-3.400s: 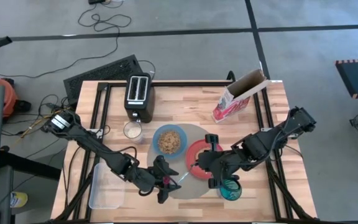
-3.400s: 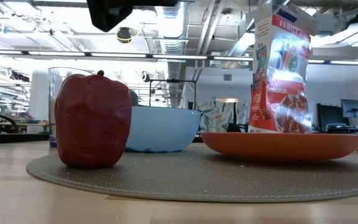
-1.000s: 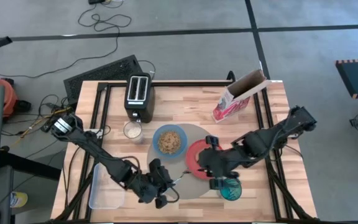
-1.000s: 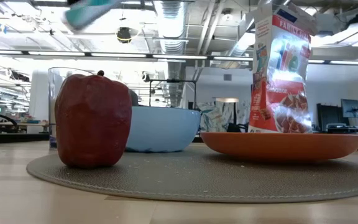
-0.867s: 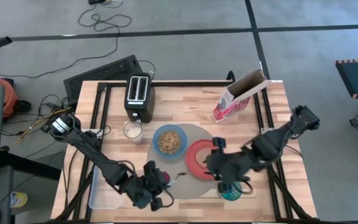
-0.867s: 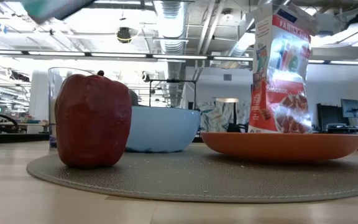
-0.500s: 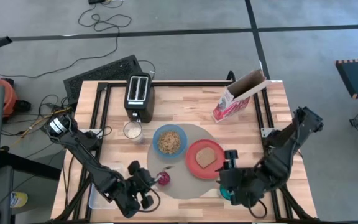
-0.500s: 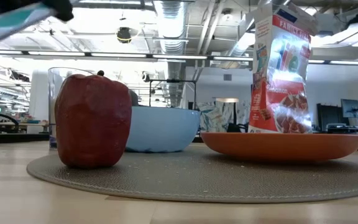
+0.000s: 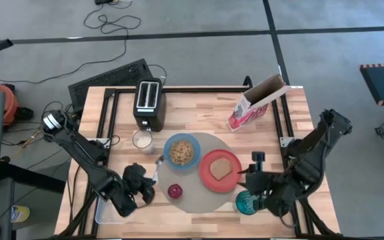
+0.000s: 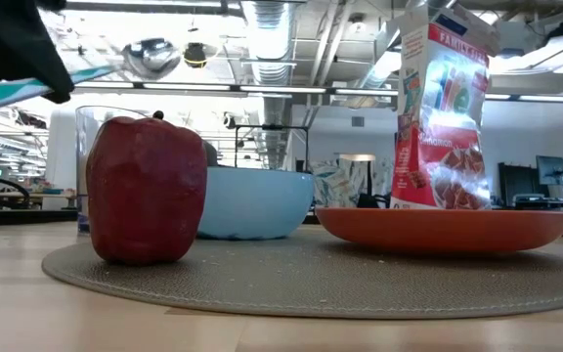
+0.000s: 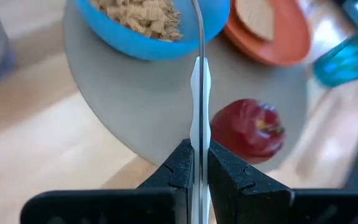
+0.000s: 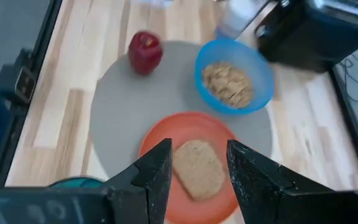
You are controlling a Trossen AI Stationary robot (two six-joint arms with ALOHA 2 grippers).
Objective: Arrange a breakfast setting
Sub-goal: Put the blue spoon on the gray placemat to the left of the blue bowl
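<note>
A round grey mat [image 9: 193,193] carries a light-blue bowl of cereal [image 9: 181,151], a red-orange plate [image 9: 220,169] with a toast slice [image 9: 220,168], and a red apple [image 9: 175,191]. The teal glass [image 9: 245,201] stands at the mat's near right edge. My left gripper [image 9: 145,185], left of the mat, is shut on a small spoon [image 11: 197,74] that points toward the bowl [image 11: 148,25]. My right gripper [image 12: 197,180] hangs open above the glass and faces the plate, with nothing between its fingers. My left gripper pinches the spoon's pale handle [image 11: 197,134] between its two fingers. The spoon runs on straight out past the fingertips, in line with them. It is lifted clear of the table, about level, with its silver bowl end [image 10: 151,56] forward and near the cereal bowl.
A black-and-silver toaster [image 9: 149,103] and a clear glass [image 9: 142,139] stand at the far left, an open cereal box [image 9: 255,103] at the far right. A clear plastic tub [image 9: 109,200] lies by the left edge, under my left arm.
My left gripper has carried the spoon from the mat's near edge beside the apple toward the table's left and has rolled its wrist; the spoon now points at the bowl. My right gripper has drawn back from over the plate toward the near right, uncovering the toast.
</note>
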